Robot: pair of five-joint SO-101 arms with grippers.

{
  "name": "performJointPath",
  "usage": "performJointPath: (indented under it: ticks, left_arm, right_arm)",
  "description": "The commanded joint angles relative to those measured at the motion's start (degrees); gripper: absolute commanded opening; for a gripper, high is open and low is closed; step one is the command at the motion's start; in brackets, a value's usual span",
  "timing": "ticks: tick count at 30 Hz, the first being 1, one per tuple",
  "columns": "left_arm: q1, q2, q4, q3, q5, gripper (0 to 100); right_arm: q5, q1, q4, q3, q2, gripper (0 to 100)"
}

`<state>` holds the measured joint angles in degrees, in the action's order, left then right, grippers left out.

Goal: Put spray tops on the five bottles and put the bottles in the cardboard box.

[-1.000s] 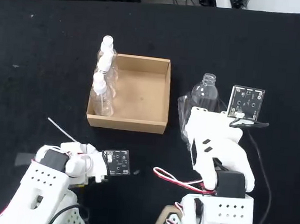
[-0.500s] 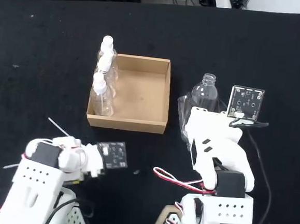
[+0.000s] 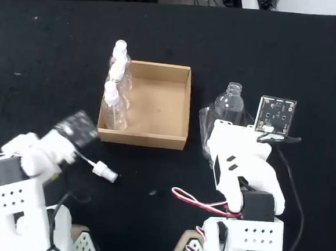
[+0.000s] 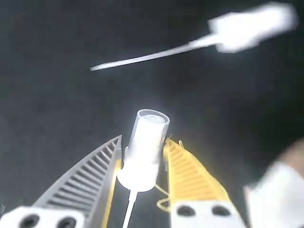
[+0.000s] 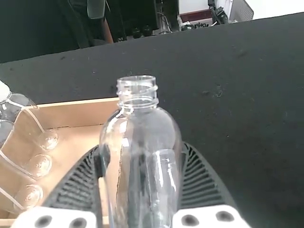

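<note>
My left gripper [image 4: 142, 145] is shut on a white spray top [image 4: 144, 154], whose head points away from the wrist and whose thin tube runs back toward it. A second spray top [image 3: 104, 171] lies loose on the black table just ahead of the left arm [image 3: 41, 150]; this loose top [image 4: 249, 26] has its long tube stretched out. My right gripper [image 5: 137, 190] is shut on a clear, upright bottle [image 5: 138, 142] with no top, and that bottle [image 3: 232, 100] stands right of the cardboard box [image 3: 155, 139]. Three topped bottles [image 3: 115, 111] stand along the box's left wall.
The box's right half [image 3: 164, 105] is bare cardboard. A red and white cable [image 3: 194, 200] loops on the table by the right arm's base. The table is black cloth, with open room at the far side and at the left.
The left arm swung left and up, and a loose spray top now shows on the table. The right arm and its bottle stayed still.
</note>
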<state>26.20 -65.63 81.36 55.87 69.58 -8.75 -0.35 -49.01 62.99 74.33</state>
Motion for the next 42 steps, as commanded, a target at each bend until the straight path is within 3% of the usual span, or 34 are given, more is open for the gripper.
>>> performJointPath:
  ticks: [1,3,7,15,21,28,35,42]
  left_arm:
    - [13.32,0.18,-24.44,10.86,-9.32,4]
    - [17.8,0.79,-31.21,15.16,-13.45,4]
    - [22.81,5.36,-29.36,12.62,-17.14,4]
    - [24.22,19.87,-27.08,6.46,-16.7,4]
    - [25.89,28.48,-26.73,2.59,-10.2,5]
    - [29.05,34.99,-26.64,0.48,-4.04,19]
    - [29.05,37.54,-27.08,-0.13,3.6,20]
    - [29.41,39.03,-27.16,-0.22,4.22,20]
  right_arm:
    - [-0.35,-1.85,-0.09,-2.15,1.63,1.1]
    - [-0.35,-5.1,-0.18,-1.54,1.63,1.1]
    - [-0.09,-9.67,-0.18,-0.57,1.63,1.1]
    - [0.0,-11.43,-0.18,0.13,1.63,1.1]
    - [0.0,-11.43,-0.18,0.22,1.63,1.1]
    - [0.0,-11.43,-0.18,0.22,1.63,1.1]
    - [0.09,-11.43,-0.18,0.22,1.63,1.1]
    - [0.09,-11.43,-0.18,0.22,1.63,1.1]
